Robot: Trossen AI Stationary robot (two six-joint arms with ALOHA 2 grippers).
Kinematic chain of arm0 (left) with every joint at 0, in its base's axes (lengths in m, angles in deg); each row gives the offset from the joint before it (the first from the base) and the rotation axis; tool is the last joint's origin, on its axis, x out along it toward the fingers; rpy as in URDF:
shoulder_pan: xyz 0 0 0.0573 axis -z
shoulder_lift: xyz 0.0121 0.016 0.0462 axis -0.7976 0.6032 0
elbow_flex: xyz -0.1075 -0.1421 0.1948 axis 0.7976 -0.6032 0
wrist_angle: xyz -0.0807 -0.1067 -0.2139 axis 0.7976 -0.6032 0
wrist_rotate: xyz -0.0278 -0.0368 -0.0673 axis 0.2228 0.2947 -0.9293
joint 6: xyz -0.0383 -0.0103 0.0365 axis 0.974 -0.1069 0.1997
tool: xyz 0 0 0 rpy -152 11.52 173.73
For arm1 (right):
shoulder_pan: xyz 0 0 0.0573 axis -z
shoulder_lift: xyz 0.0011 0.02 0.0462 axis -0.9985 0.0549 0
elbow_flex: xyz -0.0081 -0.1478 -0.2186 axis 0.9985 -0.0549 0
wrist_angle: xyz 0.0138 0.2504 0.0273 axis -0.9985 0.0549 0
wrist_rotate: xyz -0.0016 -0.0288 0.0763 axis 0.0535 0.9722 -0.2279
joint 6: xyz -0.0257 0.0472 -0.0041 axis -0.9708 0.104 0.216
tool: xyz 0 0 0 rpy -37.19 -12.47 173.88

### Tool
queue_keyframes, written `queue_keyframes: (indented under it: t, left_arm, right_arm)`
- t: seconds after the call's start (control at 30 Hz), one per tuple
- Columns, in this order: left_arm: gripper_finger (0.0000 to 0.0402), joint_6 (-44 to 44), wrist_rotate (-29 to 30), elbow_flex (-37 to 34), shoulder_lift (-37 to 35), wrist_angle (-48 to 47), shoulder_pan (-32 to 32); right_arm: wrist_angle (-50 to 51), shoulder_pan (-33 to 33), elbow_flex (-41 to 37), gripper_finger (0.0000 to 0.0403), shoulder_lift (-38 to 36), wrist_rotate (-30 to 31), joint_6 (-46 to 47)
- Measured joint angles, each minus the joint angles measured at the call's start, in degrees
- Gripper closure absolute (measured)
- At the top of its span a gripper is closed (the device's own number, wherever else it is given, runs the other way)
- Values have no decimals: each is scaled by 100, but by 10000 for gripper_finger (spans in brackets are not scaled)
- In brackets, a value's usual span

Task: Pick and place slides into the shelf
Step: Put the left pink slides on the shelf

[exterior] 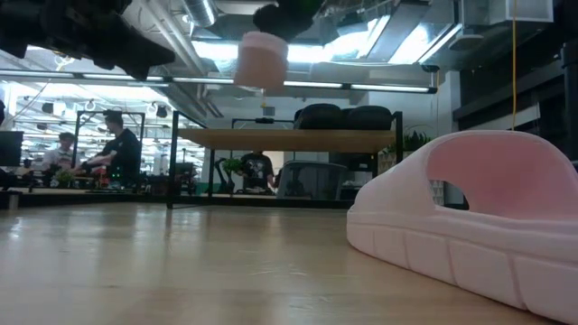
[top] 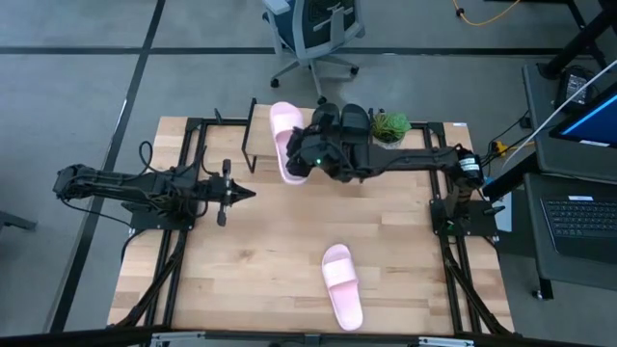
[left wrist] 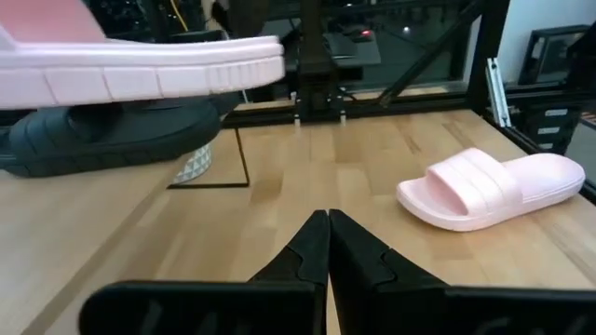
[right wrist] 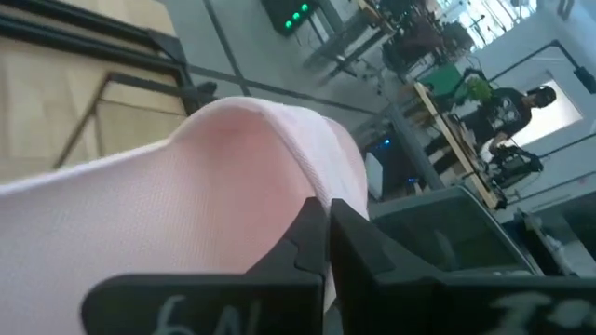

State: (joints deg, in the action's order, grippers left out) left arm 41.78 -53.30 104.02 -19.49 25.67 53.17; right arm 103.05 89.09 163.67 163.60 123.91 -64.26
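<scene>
While right gripper [top: 301, 159] pinches pink slide [top: 286, 135] above shelf [top: 429, 138] | left gripper [top: 249, 194] pressed together

One slide [top: 286, 141] hangs above the shelf [top: 253, 134] at the table's [top: 260, 260] far edge, left of two slides [top: 339, 121] on the shelf. Another slide [top: 341, 285] lies alone near the front edge, right of centre.

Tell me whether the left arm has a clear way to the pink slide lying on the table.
Probably yes: the left gripper, shut, has only bare table between it and the pink slide.
</scene>
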Motion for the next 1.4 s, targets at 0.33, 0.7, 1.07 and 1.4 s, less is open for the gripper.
queue_keyframes:
  t: [0.33, 0.7, 1.07, 1.4]
  left_arm:
    - [399, 4, 0, 0, 0, 15, 0]
    - [399, 2, 0, -2, 0, 26, 0]
    - [399, -192, 0, -7, 7, -8, 2]
    - [398, -201, 0, -7, 7, -105, 2]
  right_arm:
    - [34, 275, 0, 396, 2, -182, 47]
    - [12, 638, -2, 396, 89, -331, 373]
    - [-234, 1086, -9, 396, 383, -544, 359]
    - [-285, 1352, -28, 397, 385, -904, 478]
